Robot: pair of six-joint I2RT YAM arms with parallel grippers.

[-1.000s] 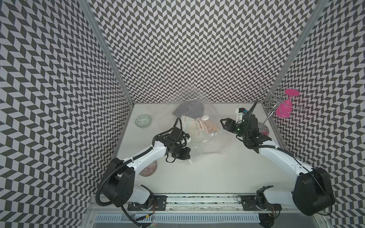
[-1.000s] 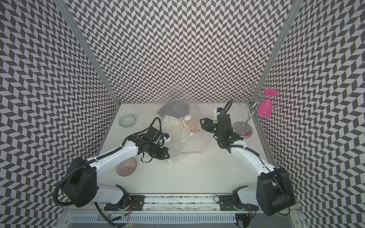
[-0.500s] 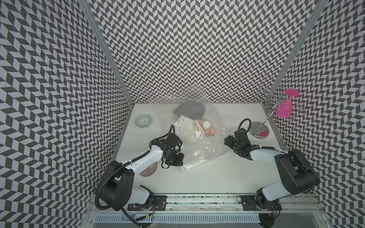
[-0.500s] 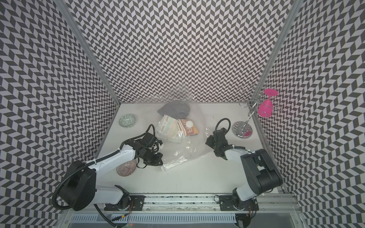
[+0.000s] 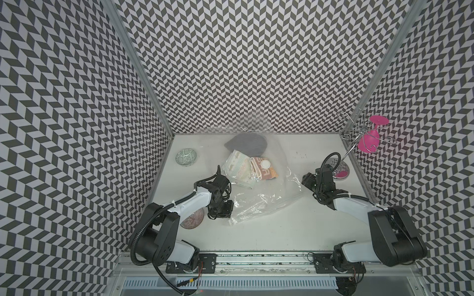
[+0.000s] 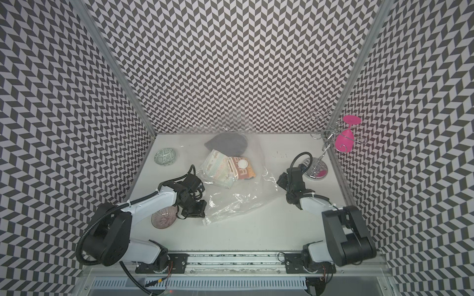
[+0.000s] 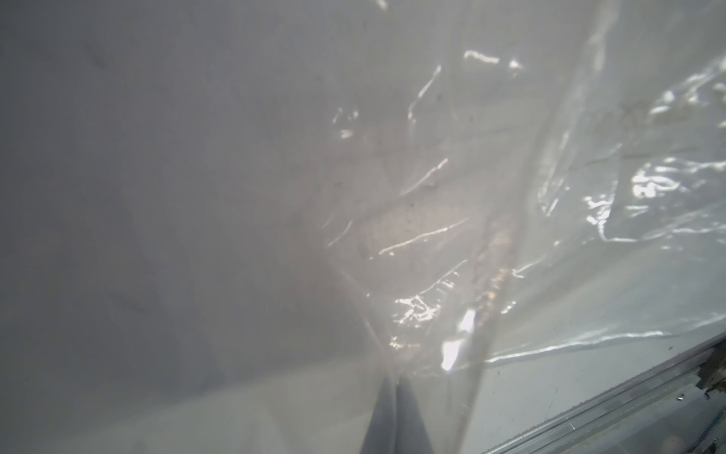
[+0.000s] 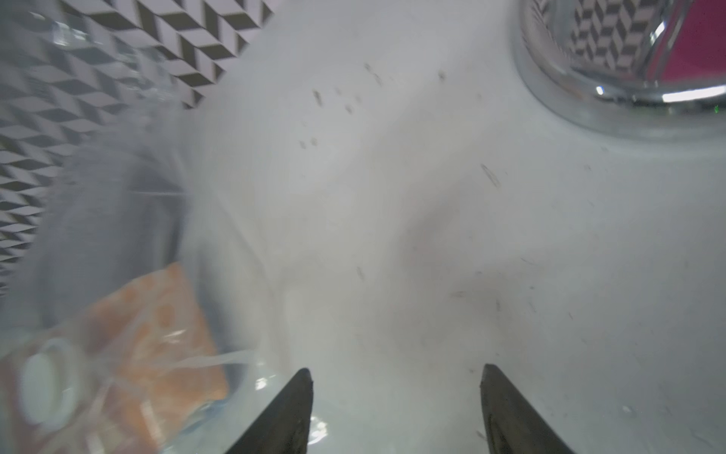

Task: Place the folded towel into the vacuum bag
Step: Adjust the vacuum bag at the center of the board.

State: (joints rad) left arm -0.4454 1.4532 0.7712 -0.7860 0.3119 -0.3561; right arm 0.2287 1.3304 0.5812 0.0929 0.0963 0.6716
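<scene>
Top views first. The vacuum bag (image 5: 266, 202) sprawls across the middle of the table (image 5: 282, 230). The folded towel (image 5: 237, 170) lies under its plastic, inside it by my reckoning, next to an orange cloth (image 5: 269, 175) and a grey cloth (image 5: 246, 144). The left gripper (image 5: 223, 208) is down at the bag's near corner, and the right gripper (image 5: 306, 179) sits just beside the bag's opposite edge.

Left wrist camera now: jaws clamped tight, clear film running straight into the tips. It has the bag pinched.

Right wrist camera: jaws well apart, nothing between them, bare table ahead.

The danger? A hard tug on that slick corner could drag the whole bag and shake the towel loose, or the film could slip from the pinch. The right arm is also close to the chrome stand (image 5: 339, 170), so a wide swing could topple it.
</scene>
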